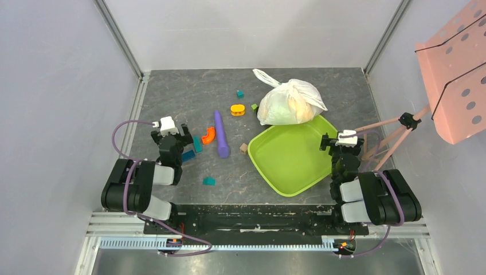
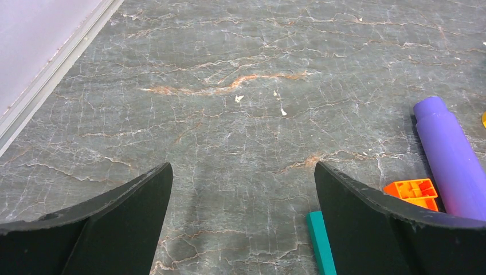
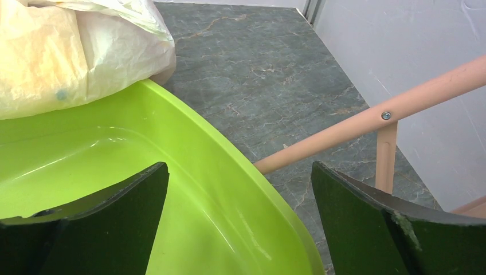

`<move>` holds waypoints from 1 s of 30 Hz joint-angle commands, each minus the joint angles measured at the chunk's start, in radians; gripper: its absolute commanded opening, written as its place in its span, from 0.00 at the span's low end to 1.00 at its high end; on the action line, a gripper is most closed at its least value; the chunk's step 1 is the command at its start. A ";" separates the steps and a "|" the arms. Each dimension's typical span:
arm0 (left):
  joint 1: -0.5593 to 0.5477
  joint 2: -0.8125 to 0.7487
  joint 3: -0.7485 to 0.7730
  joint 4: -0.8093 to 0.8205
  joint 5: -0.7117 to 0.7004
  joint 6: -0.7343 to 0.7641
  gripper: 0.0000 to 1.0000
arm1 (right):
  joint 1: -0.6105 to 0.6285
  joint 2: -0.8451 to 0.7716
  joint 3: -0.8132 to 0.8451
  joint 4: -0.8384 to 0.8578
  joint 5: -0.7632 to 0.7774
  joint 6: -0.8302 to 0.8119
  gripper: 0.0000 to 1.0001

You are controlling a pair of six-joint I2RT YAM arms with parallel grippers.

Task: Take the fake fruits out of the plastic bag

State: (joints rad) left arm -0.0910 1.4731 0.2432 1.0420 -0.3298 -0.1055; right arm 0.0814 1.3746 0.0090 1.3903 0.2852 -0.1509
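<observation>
The white plastic bag (image 1: 289, 103) lies bulging at the back of the table, its near side on the far corner of the lime-green tray (image 1: 289, 172). Yellowish shapes show dimly through it; the fake fruits themselves are hidden inside. The bag also shows at the top left of the right wrist view (image 3: 74, 51). My left gripper (image 1: 172, 133) is open and empty over bare table at the left (image 2: 243, 172). My right gripper (image 1: 343, 140) is open and empty above the tray's right rim (image 3: 238, 172).
A long purple cylinder (image 1: 221, 134) lies between the arms. Orange, teal and green toy blocks are scattered round it (image 1: 208, 136). A pink stand's legs (image 1: 390, 134) reach in at the right, close beside my right gripper. Enclosure walls bound the table.
</observation>
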 commanded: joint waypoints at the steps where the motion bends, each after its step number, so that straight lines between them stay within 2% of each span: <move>1: 0.003 0.001 0.011 0.039 0.004 0.042 1.00 | 0.001 0.001 -0.104 0.044 -0.009 -0.006 0.98; 16: 0.003 -0.002 0.009 0.044 0.003 0.043 1.00 | 0.001 0.002 -0.103 0.044 -0.009 -0.006 0.98; 18: 0.003 -0.022 0.008 0.027 -0.030 0.030 1.00 | 0.001 -0.001 -0.107 0.048 -0.014 -0.008 0.98; 22: 0.001 -0.062 0.006 -0.001 -0.027 0.036 1.00 | 0.001 -0.054 -0.077 -0.048 -0.140 -0.056 0.98; 30: 0.002 -0.201 0.157 -0.439 -0.135 -0.066 1.00 | 0.000 -0.153 0.060 -0.374 -0.111 -0.018 0.98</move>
State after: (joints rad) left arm -0.0910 1.3231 0.2951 0.8238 -0.3897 -0.1078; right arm 0.0814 1.2541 0.0135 1.1835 0.1818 -0.1780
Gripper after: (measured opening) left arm 0.994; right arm 0.981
